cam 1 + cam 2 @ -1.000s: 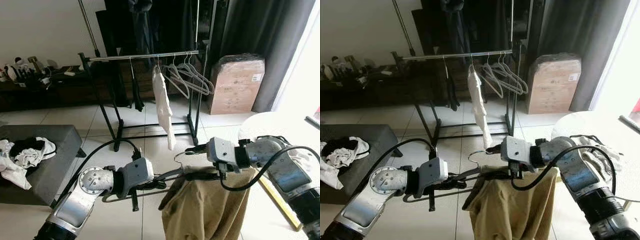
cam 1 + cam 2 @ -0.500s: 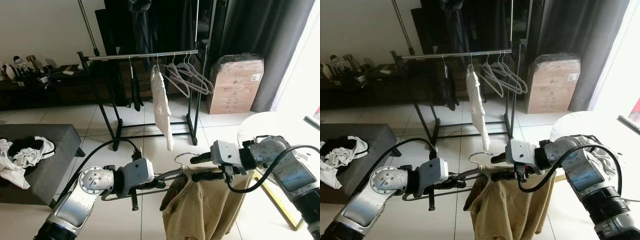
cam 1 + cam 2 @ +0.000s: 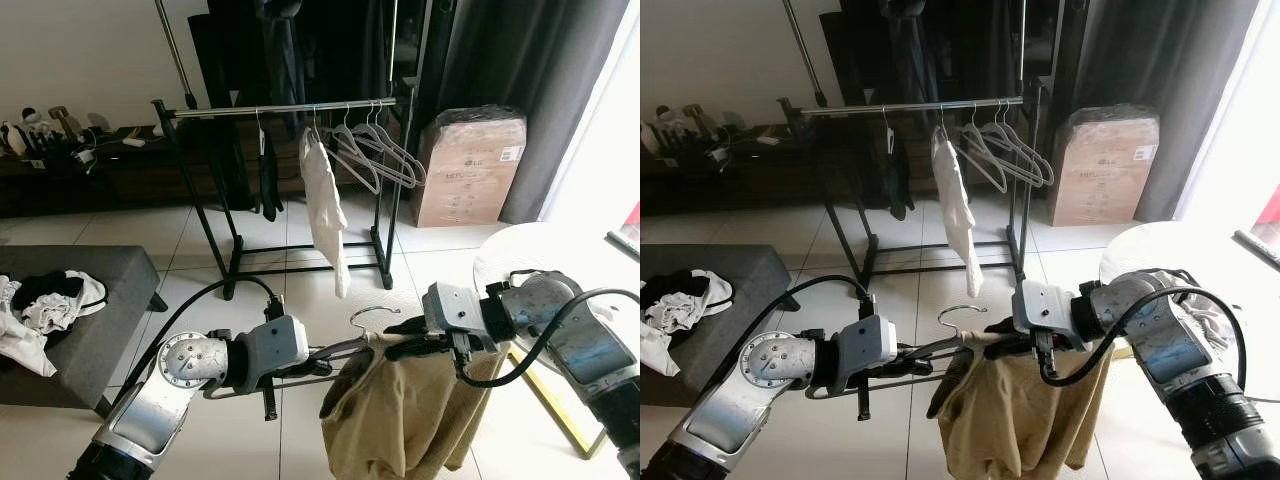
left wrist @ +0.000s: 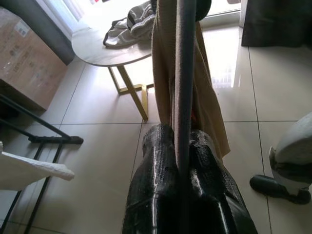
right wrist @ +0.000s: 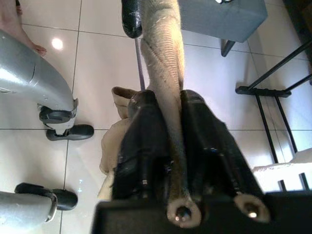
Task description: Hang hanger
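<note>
Tan garment (image 3: 400, 420) hides the hanger's (image 3: 345, 348) right half.

Pale tiled floor (image 3: 300, 300), grey ottoman (image 3: 100, 300), dark curtains (image 3: 520, 60), cardboard box (image 3: 470, 170).

Location: home, living/bedroom area. Evidence: pale tiled floor (image 3: 300, 290); freestanding clothes rack (image 3: 290, 108) w/ empty hangers (image 3: 385, 158) & a white garment (image 3: 325, 205); grey ottoman (image 3: 95, 300) w/ piled laundry (image 3: 45, 300); dark curtains (image 3: 520, 60); cardboard box (image 3: 468, 170); round side table (image 3: 545, 255); low shelf (image 3: 90, 165) w/ misc. items.
</note>
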